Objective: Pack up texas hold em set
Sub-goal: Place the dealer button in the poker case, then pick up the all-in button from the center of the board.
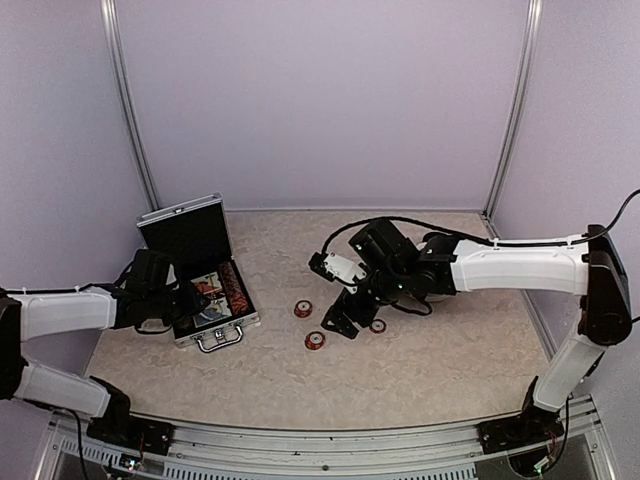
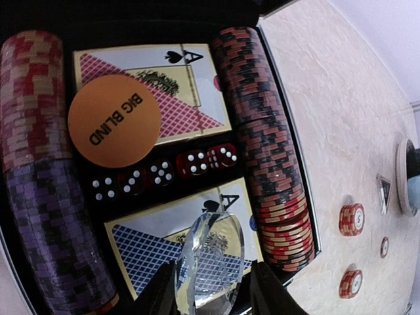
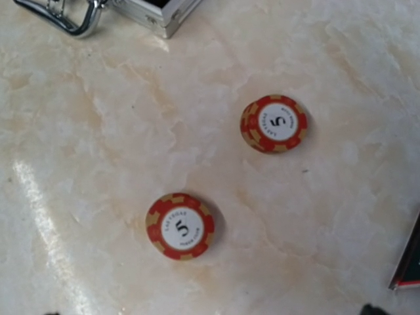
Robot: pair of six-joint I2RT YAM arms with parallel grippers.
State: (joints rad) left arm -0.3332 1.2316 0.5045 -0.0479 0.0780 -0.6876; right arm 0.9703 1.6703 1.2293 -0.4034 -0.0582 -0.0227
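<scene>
Poker set half packed: the silver briefcase (image 1: 185, 235) lies open at the left of the tabletop (image 1: 420, 370), holding chip rows (image 2: 262, 151), card boxes (image 2: 187, 108), red dice (image 2: 197, 164) and an orange "BIG BLIND" disc (image 2: 115, 121). The left hand (image 2: 216, 287) flanks a clear disc (image 2: 210, 252), grip unclear. The right hand (image 1: 338, 322), jaws spread wide, hangs over two loose red-and-white chips (image 3: 180, 226).

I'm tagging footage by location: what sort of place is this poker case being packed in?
Probably a robot test booth in a lab, not a home: plain lilac wall panels and aluminium posts enclose a marble-patterned tabletop, with the left arm and right arm bolted to a metal rail.
</scene>
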